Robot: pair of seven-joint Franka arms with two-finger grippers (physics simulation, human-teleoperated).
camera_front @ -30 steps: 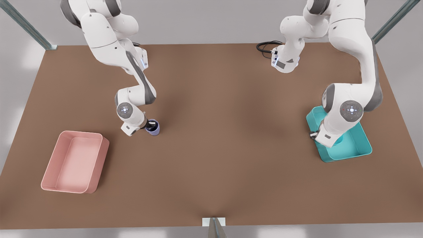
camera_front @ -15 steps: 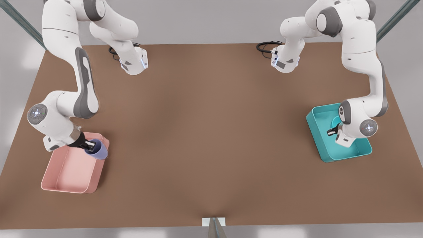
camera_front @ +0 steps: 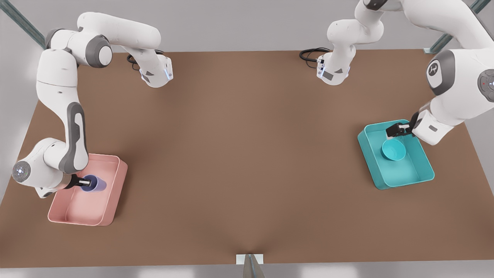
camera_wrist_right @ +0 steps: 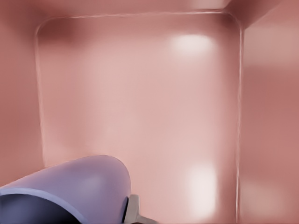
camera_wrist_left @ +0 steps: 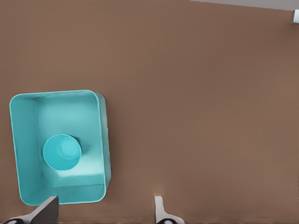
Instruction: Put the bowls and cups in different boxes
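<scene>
Bowl [camera_front: 393,150] and cup [camera_front: 94,183] are each at their own box. The teal bowl sits upright on the floor of the teal box [camera_front: 422,177], at about 3 o'clock on the worktop [camera_front: 247,154] in the front view. The left hand [camera_front: 397,129] hangs just above the box's far rim, at 12 o'clock from the bowl, its fingers [camera_wrist_left: 46,210] apart and holding nothing.

The lavender cup is over the pink box [camera_front: 112,216], at about 9 o'clock in the front view. It is tilted well over, mouth toward the right hand [camera_front: 82,183], which is clamped on its rim; one finger [camera_wrist_right: 133,211] presses the cup's outer wall, and the pink floor lies close below.

The step in hand looks like setting the cup down. To do it well, I would bring the cup nearer upright, or low enough to rest on the box floor, before parting the fingers; let go while tilted, a smooth tumbler may roll against a wall. Then lift straight away from the rim.

The worktop is plain brown and matte. Grey walls lie beyond it, with metal struts at the far corners and black cables by the arm bases.
</scene>
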